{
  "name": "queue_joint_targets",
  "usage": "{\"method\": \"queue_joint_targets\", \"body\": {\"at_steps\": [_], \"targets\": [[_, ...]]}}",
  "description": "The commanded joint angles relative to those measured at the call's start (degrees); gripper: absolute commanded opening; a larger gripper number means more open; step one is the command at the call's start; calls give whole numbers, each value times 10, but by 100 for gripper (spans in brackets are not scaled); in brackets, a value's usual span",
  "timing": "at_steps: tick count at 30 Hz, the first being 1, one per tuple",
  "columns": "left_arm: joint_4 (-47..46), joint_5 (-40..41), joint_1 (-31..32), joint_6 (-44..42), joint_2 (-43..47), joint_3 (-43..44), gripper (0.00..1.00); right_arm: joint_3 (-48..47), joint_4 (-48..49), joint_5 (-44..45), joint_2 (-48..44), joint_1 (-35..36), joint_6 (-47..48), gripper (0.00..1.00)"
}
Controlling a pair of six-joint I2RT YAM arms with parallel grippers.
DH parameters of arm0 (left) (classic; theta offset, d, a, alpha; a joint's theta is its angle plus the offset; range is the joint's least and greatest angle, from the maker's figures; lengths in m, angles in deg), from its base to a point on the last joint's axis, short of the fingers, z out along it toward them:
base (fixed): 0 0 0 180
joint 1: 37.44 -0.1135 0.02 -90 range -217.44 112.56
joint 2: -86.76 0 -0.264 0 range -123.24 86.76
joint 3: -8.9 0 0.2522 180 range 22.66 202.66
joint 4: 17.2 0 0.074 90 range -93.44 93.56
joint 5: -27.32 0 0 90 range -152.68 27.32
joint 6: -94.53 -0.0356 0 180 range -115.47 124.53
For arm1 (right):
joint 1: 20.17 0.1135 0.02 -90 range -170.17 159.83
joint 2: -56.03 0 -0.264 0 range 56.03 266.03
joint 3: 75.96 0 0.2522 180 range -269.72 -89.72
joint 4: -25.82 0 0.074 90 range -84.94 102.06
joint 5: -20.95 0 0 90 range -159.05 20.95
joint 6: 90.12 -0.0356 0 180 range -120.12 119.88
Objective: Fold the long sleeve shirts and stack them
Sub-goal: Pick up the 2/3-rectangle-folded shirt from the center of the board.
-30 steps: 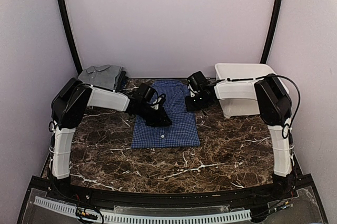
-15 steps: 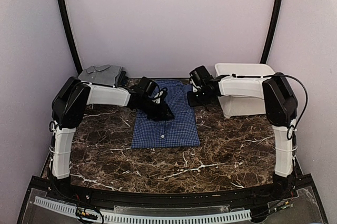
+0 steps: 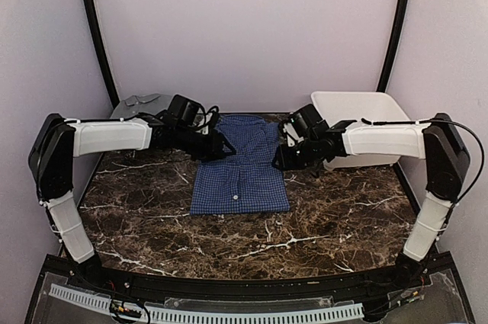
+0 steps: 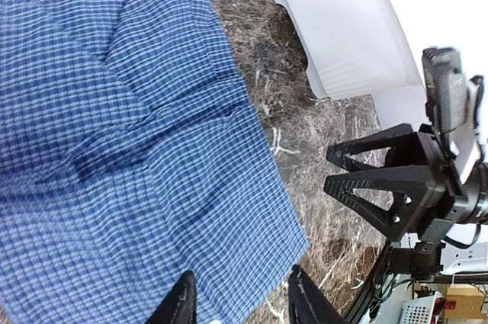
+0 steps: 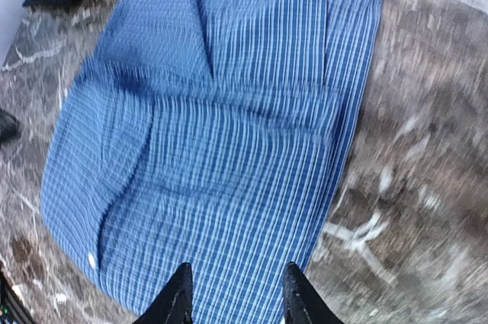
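Observation:
The blue checked shirt [image 3: 240, 171] lies folded into a rectangle at the middle of the table, collar toward the back. The grey shirt [image 3: 139, 101] lies folded at the back left, partly hidden behind my left arm. My left gripper [image 3: 223, 149] is open and empty over the blue shirt's upper left part; in the left wrist view [image 4: 242, 303] the checked cloth [image 4: 130, 133] spreads under it. My right gripper [image 3: 280, 162] is open and empty at the shirt's right edge; in the right wrist view [image 5: 236, 293] it hovers over the cloth [image 5: 221, 126], and it also shows in the left wrist view [image 4: 374, 187].
A white plastic tub [image 3: 358, 107] stands at the back right, behind my right arm, and shows in the left wrist view [image 4: 343, 27]. The table is dark marble [image 3: 229, 240]. Black frame posts stand at the back corners.
Both arms have stretched out. My left gripper moved back toward the shirt's upper left. My right gripper moved from beside the collar forward along the right edge. The shirt has not moved.

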Motion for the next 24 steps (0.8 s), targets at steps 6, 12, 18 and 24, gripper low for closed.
{"method": "queue_joint_targets", "body": {"at_steps": [6, 12, 18, 24], "targets": [[34, 31, -32, 15, 152, -214, 38, 117, 61, -97, -37, 24, -54, 30], [42, 29, -33, 26, 186, -284, 36, 162, 71, -98, -41, 28, -76, 26], [38, 22, -33, 39, 207, -321, 33, 207, 68, -94, -58, 33, -93, 25], [57, 31, -33, 38, 220, -346, 33, 233, 64, -98, -64, 39, -100, 26]]}}
